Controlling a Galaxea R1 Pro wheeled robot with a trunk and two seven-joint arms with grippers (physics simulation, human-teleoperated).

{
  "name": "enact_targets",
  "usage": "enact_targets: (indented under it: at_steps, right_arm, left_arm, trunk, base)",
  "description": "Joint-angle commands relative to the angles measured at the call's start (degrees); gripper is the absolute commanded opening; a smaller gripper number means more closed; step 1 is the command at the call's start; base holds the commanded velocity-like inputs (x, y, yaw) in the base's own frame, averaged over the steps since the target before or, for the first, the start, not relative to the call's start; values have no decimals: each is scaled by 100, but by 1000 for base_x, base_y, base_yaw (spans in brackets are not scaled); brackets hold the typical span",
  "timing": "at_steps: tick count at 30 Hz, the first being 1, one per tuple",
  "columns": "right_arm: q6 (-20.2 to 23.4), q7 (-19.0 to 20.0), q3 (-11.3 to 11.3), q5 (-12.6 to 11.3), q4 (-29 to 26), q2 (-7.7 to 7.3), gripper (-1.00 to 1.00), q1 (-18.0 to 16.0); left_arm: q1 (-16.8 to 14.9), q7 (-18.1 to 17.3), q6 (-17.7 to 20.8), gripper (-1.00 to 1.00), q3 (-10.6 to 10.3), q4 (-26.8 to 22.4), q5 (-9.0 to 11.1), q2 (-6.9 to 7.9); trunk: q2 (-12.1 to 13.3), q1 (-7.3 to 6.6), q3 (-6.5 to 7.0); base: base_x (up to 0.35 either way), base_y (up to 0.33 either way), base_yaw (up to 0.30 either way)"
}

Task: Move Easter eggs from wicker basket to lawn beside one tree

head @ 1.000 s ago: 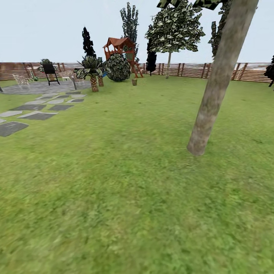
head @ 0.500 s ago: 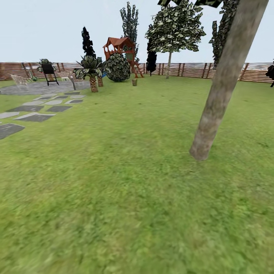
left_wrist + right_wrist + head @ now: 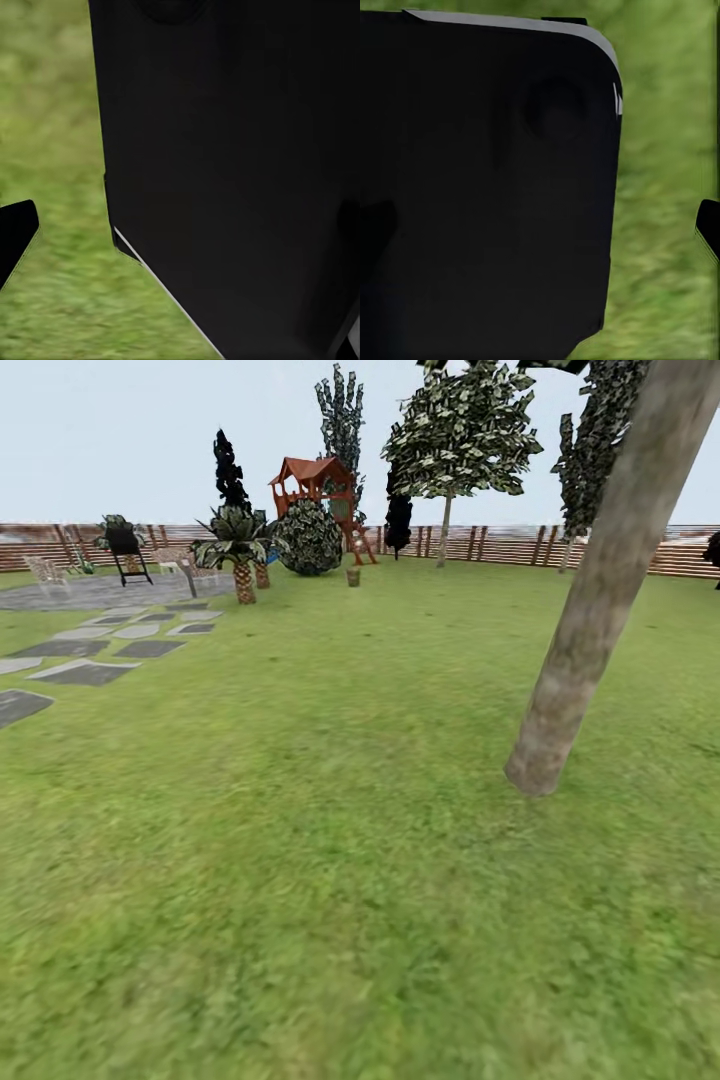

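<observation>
Head view: the lawn (image 3: 300,840) fills the lower two thirds of the frame, green and slightly patchy. A thick pale grey-brown tree (image 3: 590,620) trunk stands at the right of the frame, leaning toward the upper right corner, its base meeting the grass at middle right. Its crown is cut off by the top edge.

Far background, top of the frame: a wooden fence (image 3: 520,544) runs across the width. In front of it, centre, a red-roofed play tower (image 3: 318,485) with a round dark bush (image 3: 310,538) just beside it. A small palm (image 3: 240,545) stands left of the bush. A leafy tree with a thin trunk (image 3: 455,445) stands right of the play tower. A narrow black-leaved tree (image 3: 229,470) rises behind the palm.

Left edge, upper middle: grey stepping stones (image 3: 85,672) lie in the grass, leading to a paved patch (image 3: 90,590) with a dark board on a stand (image 3: 130,550).

Left wrist view: a large black body (image 3: 240,172) of the arm blocks most of the frame; blurred grass to the left of it, and a dark tip (image 3: 15,236) at the left edge. Pincer state: cannot tell.

Right wrist view: a black housing (image 3: 487,187) covers the left and centre; blurred grass at the right, a dark tip (image 3: 709,225) at the right edge. Pincer state: cannot tell.
</observation>
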Motion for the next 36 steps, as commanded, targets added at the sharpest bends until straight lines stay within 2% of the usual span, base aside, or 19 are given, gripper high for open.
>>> enact_targets:
  at_steps: [1, 36]
  right_arm:
    - [-19, 0, 3, 4, 5, 2, 100, -3]
    - [-19, 0, 4, 5, 5, 0, 100, -3]
  left_arm:
    - [-1, 1, -3, 100, 3, -5, 4, 0]
    - [0, 33, -3, 100, 12, 20, 12, -17]
  trunk:
    - [-2, 3, -4]
    - [-2, 3, -4]
  base:
    - [339, 0, 0]
    - [339, 0, 0]
